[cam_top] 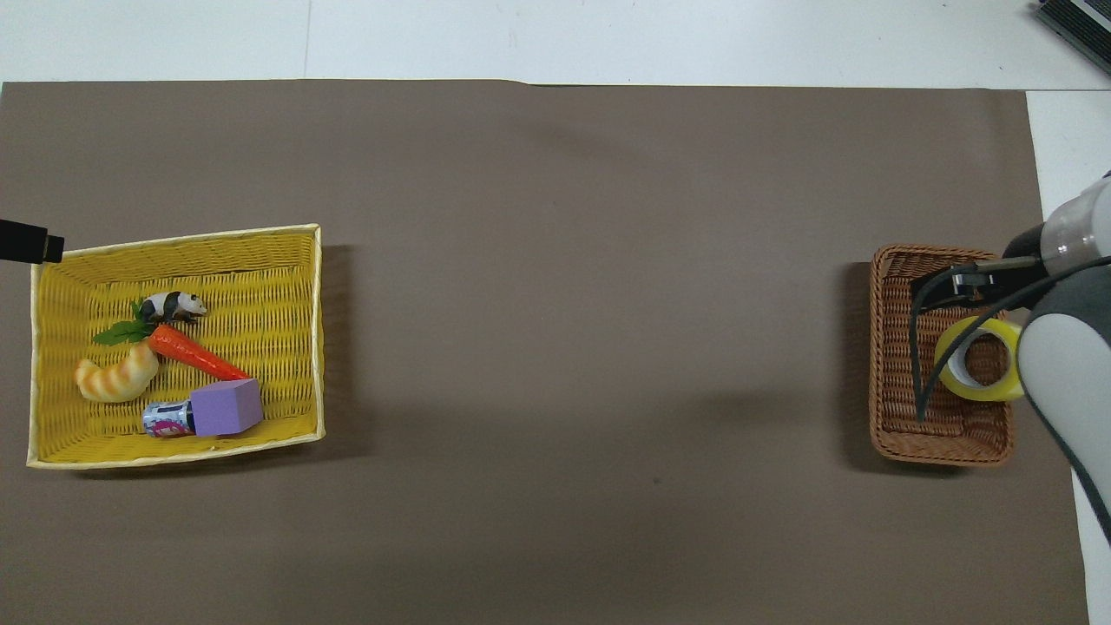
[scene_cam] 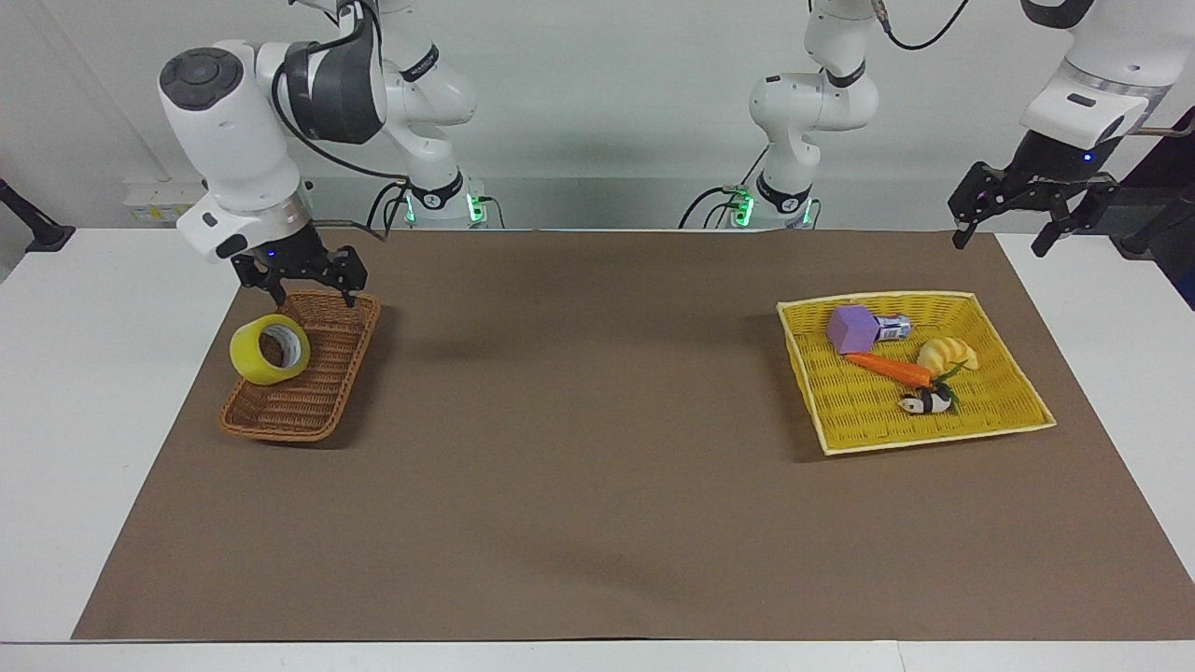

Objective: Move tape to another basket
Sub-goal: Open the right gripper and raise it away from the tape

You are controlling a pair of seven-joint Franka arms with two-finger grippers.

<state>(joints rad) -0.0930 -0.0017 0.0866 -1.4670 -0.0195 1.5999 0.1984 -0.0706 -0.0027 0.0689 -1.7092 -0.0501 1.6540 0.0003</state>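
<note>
The tape (scene_cam: 245, 359) is a yellow roll with a white core. It lies tilted in the dark-brown wicker basket (scene_cam: 299, 411), leaning on the basket's long wall toward the right arm's end of the table. It also shows in the overhead view (cam_top: 976, 391), in the basket (cam_top: 894, 347). My right gripper (scene_cam: 316, 297) is open and empty, up in the air over the basket's end farther from the robots, apart from the tape. My left gripper (scene_cam: 997, 245) is open and empty and waits high by the table's edge at the left arm's end.
The yellow woven basket (scene_cam: 859, 411) stands toward the left arm's end and holds a purple block (scene_cam: 850, 329), a small can, a carrot (scene_cam: 892, 368), a croissant and a panda toy. A brown mat (scene_cam: 579, 448) covers the table.
</note>
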